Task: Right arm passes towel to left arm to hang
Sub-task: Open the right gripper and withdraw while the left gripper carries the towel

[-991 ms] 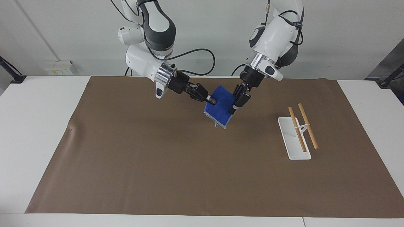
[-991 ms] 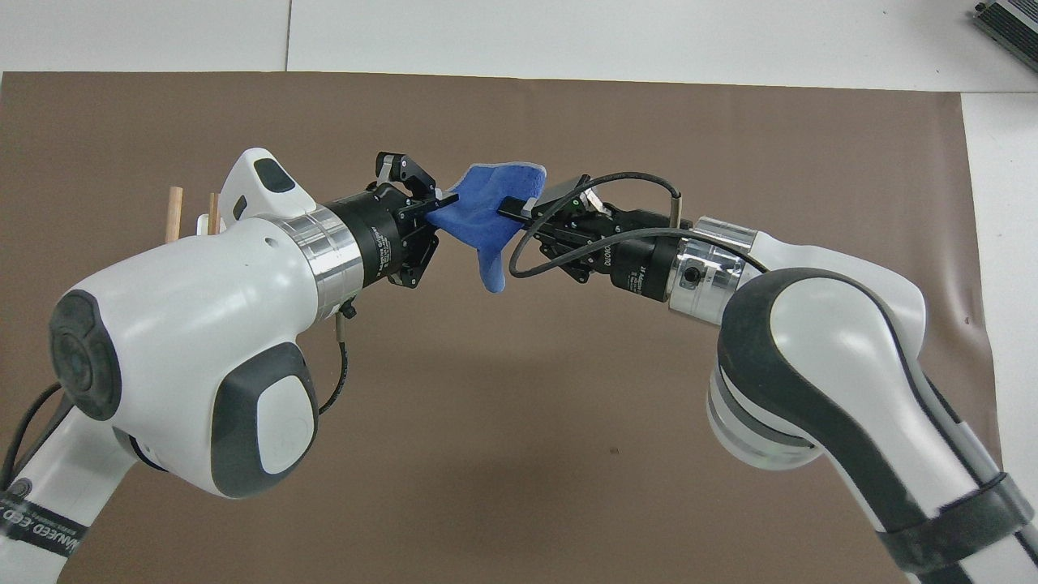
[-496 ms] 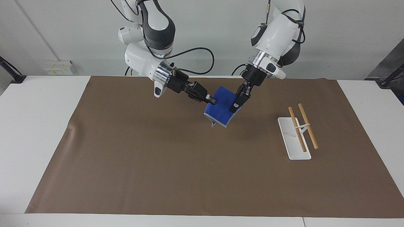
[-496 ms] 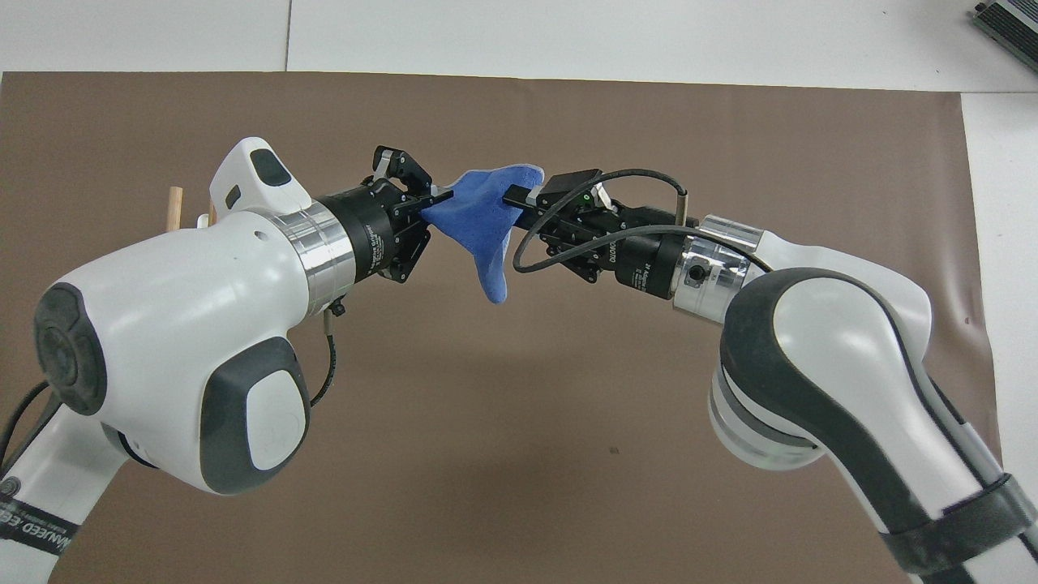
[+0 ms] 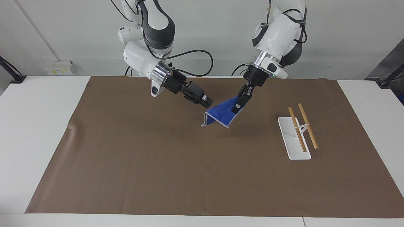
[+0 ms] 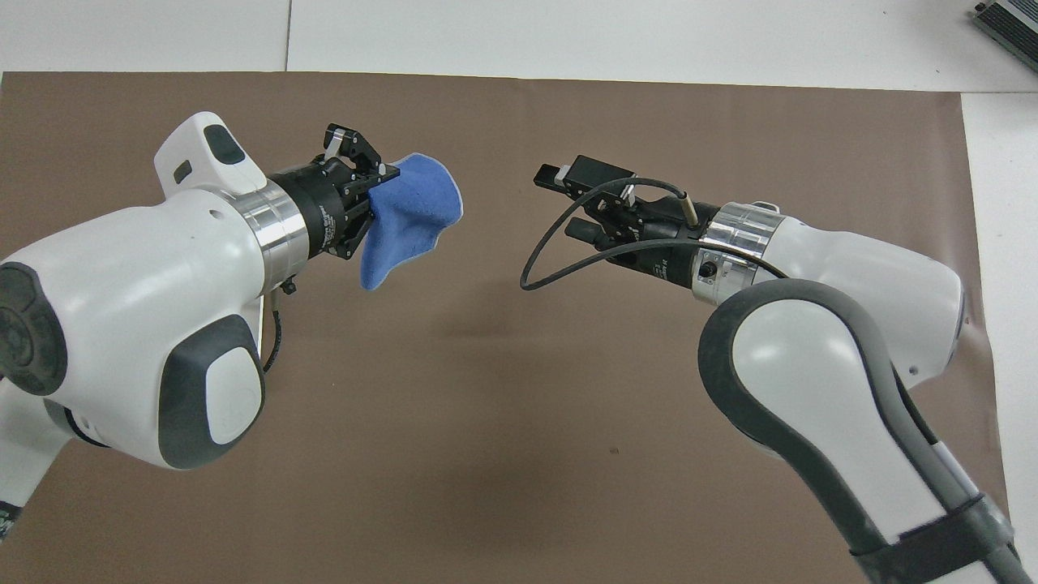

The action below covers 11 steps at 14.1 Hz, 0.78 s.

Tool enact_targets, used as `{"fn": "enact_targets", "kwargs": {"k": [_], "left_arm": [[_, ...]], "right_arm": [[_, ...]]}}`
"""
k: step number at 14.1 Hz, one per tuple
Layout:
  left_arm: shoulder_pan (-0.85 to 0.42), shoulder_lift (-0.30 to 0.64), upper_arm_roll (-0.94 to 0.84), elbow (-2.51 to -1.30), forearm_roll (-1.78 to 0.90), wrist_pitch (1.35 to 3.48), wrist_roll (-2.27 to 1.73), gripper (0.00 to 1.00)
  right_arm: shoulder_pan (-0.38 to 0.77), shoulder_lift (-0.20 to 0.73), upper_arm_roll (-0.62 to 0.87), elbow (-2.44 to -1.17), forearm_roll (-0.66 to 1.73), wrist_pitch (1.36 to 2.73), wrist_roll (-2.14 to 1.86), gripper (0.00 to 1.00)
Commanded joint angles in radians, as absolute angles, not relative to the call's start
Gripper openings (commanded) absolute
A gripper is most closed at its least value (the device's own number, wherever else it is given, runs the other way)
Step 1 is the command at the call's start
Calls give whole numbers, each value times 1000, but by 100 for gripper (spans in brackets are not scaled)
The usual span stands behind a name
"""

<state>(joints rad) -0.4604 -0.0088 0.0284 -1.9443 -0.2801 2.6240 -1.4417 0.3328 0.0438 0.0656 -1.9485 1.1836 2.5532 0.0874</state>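
Handoff just completed on my end. A second ago both grippers pinched the towel (image 5: pixel 221 114) between them at upper centre of the facing view; now the right gripper (image 5: pixel 205 101) has let go, its fingers spread with nothing between them, and has barely moved in that frame, clear of the cloth. In the overhead view the right gripper (image 6: pixel 559 199) sits right of centre, jaws apart, with a wide gap of bare brown mat (image 6: pixel 486 365) between it and the cloth. The left gripper (image 5: pixel 236 107) is clenched on one edge of the towel and carries it alone; in the overhead view the left gripper (image 6: pixel 369 191) is at upper left with the towel (image 6: pixel 409 215) drooping off its tips. In the facing view the towel hangs slack from that pinch over the mat, free edge sagging low toward frame centre; I can't tell whether the lowest corner brushes the mat. So the pass is done, hanging is what's left. The rack (image 5: pixel 298 132), a white base with two wooden bars, sits at centre right of the facing view, toward the left arm's end of the table, well apart from the towel. My read: next I swing the left arm over and drape the cloth across a bar. Risk: a one-edge grip means the cloth can bunch or slide off the bar.
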Motion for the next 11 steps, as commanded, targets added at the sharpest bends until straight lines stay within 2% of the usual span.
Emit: {"fn": "enact_targets", "kwargs": {"k": [1, 4, 7, 11], "left_arm": [[-390, -20, 23, -1954, -252, 2600, -1427, 0], [-350, -29, 23, -1980, -190, 2600, -1428, 0], [-321, -51, 23, -2026, -163, 2605, -1428, 0], [-276, -109, 23, -2114, -100, 2611, -1433, 0]], "right_arm": [[263, 35, 71, -1977, 940, 2543, 98, 100], [200, 38, 71, -1964, 598, 2488, 149, 100], [150, 25, 67, -1927, 268, 2320, 189, 100], [111, -14, 63, -1887, 69, 2127, 193, 100]]}}
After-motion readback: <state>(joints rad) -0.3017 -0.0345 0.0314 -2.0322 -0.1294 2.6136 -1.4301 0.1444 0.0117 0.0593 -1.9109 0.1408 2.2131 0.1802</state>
